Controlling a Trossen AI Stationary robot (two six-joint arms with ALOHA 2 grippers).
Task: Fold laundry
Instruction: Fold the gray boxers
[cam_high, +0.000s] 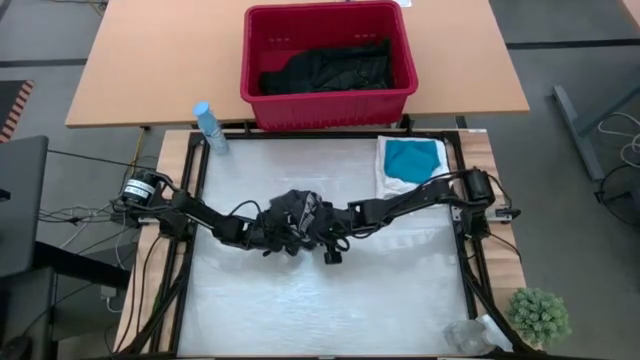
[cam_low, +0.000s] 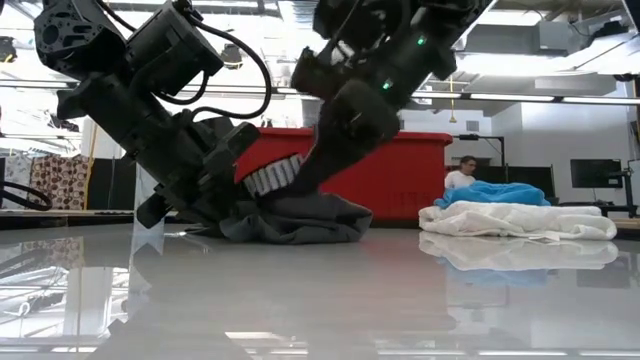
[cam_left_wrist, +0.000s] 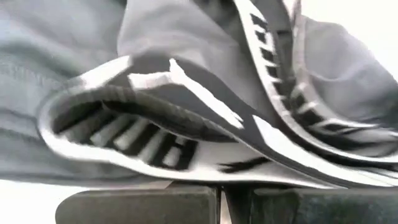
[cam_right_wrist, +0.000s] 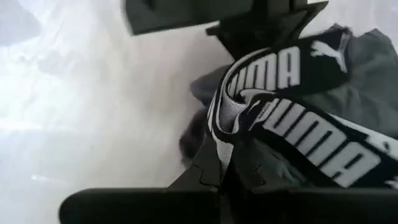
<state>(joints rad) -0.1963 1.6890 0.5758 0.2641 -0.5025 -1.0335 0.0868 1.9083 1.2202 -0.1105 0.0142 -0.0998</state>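
While both arms meet from above over the crumpled dark grey garment with the lettered black-and-white waistband (cam_high: 296, 218) at mid-table, low down the left gripper (cam_low: 205, 205) and right gripper (cam_low: 300, 185) pinch it, and both wrists show fingers clamped on the band, so uneven pulls could bunch it.

Table (cam_high: 300, 310) with garments (grey (cam_high: 295, 212), white (cam_high: 392, 180))
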